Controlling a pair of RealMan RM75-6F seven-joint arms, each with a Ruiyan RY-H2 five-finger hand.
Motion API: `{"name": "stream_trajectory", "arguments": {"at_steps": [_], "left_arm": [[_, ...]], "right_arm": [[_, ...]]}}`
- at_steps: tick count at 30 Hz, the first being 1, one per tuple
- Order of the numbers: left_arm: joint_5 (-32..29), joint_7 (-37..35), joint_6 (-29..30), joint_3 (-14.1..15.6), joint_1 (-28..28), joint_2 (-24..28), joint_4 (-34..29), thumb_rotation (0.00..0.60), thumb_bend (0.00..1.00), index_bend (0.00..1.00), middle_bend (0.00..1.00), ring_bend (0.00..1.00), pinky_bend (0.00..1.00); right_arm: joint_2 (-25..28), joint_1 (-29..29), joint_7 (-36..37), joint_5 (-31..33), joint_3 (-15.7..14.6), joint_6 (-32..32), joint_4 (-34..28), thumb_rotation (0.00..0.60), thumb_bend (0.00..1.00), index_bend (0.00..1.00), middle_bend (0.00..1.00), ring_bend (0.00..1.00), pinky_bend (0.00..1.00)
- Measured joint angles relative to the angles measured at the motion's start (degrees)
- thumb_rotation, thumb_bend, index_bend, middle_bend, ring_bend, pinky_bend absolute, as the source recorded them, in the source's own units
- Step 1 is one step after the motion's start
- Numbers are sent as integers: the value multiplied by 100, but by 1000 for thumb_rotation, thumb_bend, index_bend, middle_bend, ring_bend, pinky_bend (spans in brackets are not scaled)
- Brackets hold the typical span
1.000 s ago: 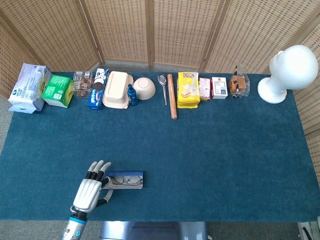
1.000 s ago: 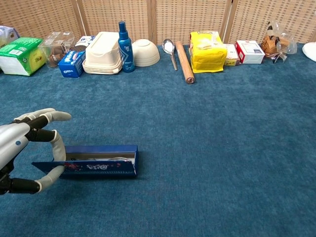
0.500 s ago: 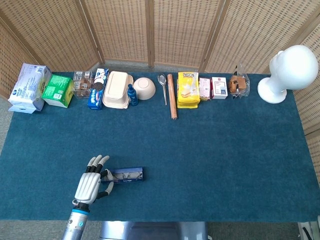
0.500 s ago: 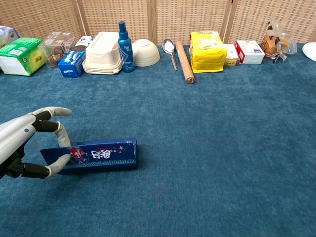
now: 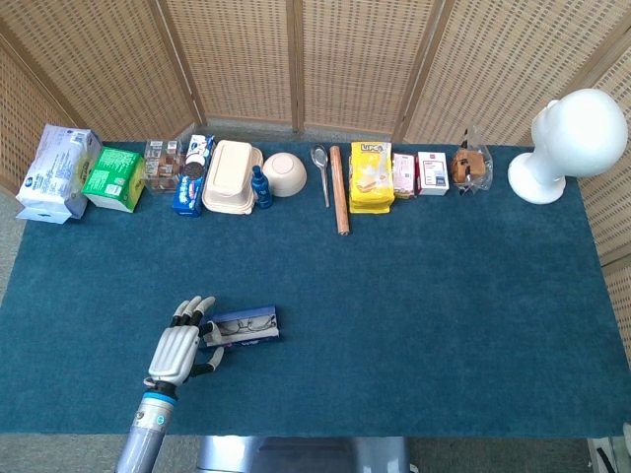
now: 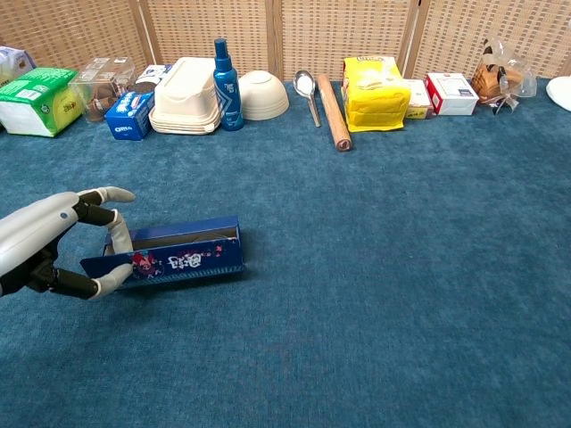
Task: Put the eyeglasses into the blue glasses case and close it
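Eyeglasses (image 5: 244,323) lie in case (image 6: 177,259), left hand (image 6: 55,242) holding it.

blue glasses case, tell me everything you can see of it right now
The blue glasses case is a long, narrow, stiff-looking box with a red-and-white print on its front wall. It lies on the teal table cloth, near the front left, tilted slightly. Its top is open, and the head view shows the eyeglasses lying inside. The left hand grips its left end, the near wall pinched between a finger inside and the thumb outside. Nothing else touches it.
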Motion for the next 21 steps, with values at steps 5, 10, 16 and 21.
{"name": "stream_trajectory", "arguments": {"at_steps": [5, 10, 16, 21], "left_arm": [[-20, -49, 14, -1, -49, 36, -53, 568, 444, 583, 100, 0, 8], [-52, -65, 28, 8, -96, 102, -92, 569, 444, 583, 98, 0, 9], [-95, -74, 78, -38, -159, 173, -131, 563, 444, 582, 98, 0, 10], [-122, -88, 139, -69, -191, 200, -146, 557, 446, 583, 98, 0, 9]], "right_arm": [[7, -1, -39, -5, 4, 0, -48, 517, 367, 0, 273, 73, 190], [19, 9, -86, -29, 12, 4, -102, 517, 366, 0, 273, 73, 190], [21, 6, -114, -25, 19, 12, -138, 512, 366, 0, 273, 73, 190], [21, 7, -130, -26, 23, 10, -149, 512, 364, 0, 273, 73, 190]]}}
